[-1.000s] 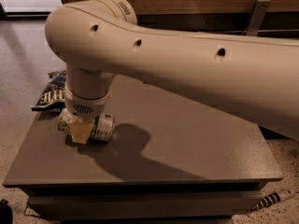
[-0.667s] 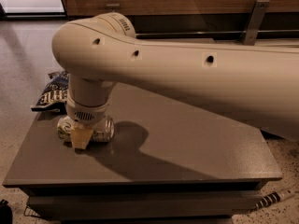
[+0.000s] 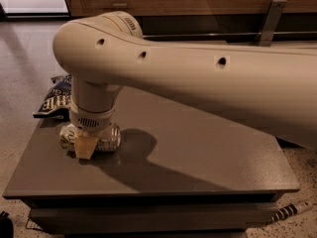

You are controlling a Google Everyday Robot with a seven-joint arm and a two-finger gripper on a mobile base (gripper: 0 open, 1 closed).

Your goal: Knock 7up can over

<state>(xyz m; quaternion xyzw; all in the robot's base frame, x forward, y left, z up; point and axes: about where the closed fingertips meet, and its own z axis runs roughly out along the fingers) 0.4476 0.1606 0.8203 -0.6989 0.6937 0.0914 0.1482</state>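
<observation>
The 7up can [image 3: 105, 138] lies on its side on the grey table [image 3: 198, 162], near the left edge, with its silver ends pointing left and right. My gripper [image 3: 85, 148] hangs straight down from the big cream arm and sits right over and in front of the can, touching or nearly touching it. The wrist hides the can's middle and top.
A dark blue crinkled chip bag [image 3: 53, 99] lies at the table's back left corner, just behind the gripper. The arm spans the view from the right. A striped object [image 3: 292, 211] lies on the floor at lower right. A wooden wall with a metal bracket [image 3: 270, 21] stands behind.
The arm's elbow has swung a little to the right and the gripper has dropped slightly toward the table's front. The can lies on its side in about the same spot.
</observation>
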